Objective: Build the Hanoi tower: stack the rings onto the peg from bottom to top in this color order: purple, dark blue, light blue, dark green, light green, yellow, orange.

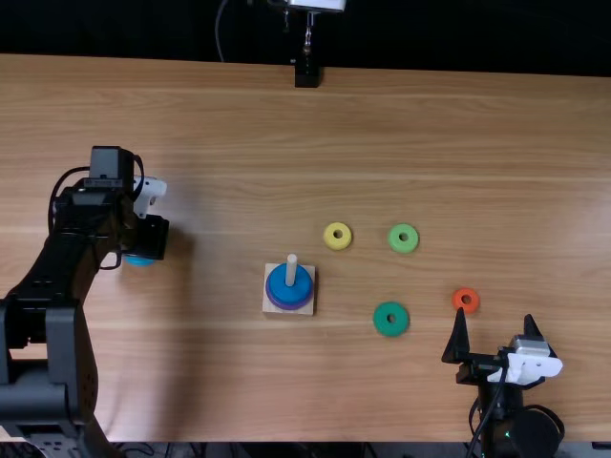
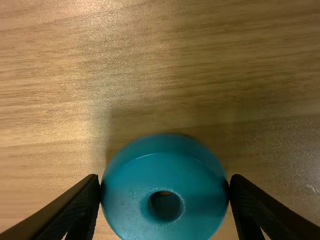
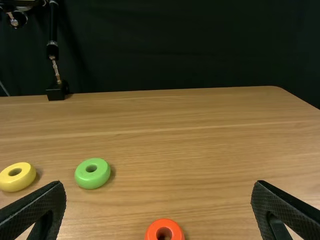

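At the left, my left gripper [image 1: 148, 240] is over the light blue ring [image 1: 139, 260], partly hiding it. In the left wrist view, the left gripper [image 2: 165, 187] has its two fingers against opposite sides of the light blue ring [image 2: 137, 202]. The peg [image 1: 291, 272] on its wooden base [image 1: 311, 309] carries a purple ring [image 1: 287, 308] under a dark blue ring [image 1: 277, 286]. My right gripper [image 1: 495, 320] is open near the orange ring [image 1: 458, 301]; in the right wrist view, the right gripper [image 3: 159, 186] has parted fingers, with the orange ring [image 3: 164, 225] low between them.
Right of the peg lie the yellow ring [image 1: 329, 239], the light green ring [image 1: 393, 239] and the dark green ring [image 1: 380, 319]. A black stand [image 1: 306, 74] is at the table's far edge. The tabletop [image 1: 220, 153] extends between the left arm and the rings.
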Action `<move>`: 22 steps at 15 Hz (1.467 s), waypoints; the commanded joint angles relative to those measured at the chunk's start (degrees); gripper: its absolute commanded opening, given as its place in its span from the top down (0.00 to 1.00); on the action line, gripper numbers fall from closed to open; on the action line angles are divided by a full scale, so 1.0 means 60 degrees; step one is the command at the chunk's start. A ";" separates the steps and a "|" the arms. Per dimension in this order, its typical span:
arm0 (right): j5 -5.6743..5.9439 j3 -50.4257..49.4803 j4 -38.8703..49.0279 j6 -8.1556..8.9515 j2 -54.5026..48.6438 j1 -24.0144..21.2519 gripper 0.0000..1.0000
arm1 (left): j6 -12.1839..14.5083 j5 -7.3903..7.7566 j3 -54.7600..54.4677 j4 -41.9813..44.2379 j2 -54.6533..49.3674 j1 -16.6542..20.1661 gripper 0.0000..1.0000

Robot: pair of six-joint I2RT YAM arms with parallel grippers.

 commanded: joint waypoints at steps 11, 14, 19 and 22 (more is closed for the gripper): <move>0.0066 -0.0045 -0.0025 -0.0014 -0.0122 0.0030 0.00 | -0.0014 -0.0311 0.0423 -0.0854 -0.0837 -0.0184 1.00; 0.0066 -0.0045 -0.0025 -0.0014 -0.0122 0.0030 0.00 | -0.0085 -0.0311 0.1068 -0.2278 -0.1233 -0.0536 1.00; 0.0049 -0.0045 -0.0025 -0.0014 -0.0122 0.0030 0.00 | -0.0120 -0.0100 0.2460 -0.4194 -0.1731 -0.1356 1.00; 0.0049 -0.0045 -0.0025 -0.0014 -0.0122 0.0030 0.00 | -0.0840 -0.0100 0.3353 -0.5178 -0.1907 -0.2118 1.00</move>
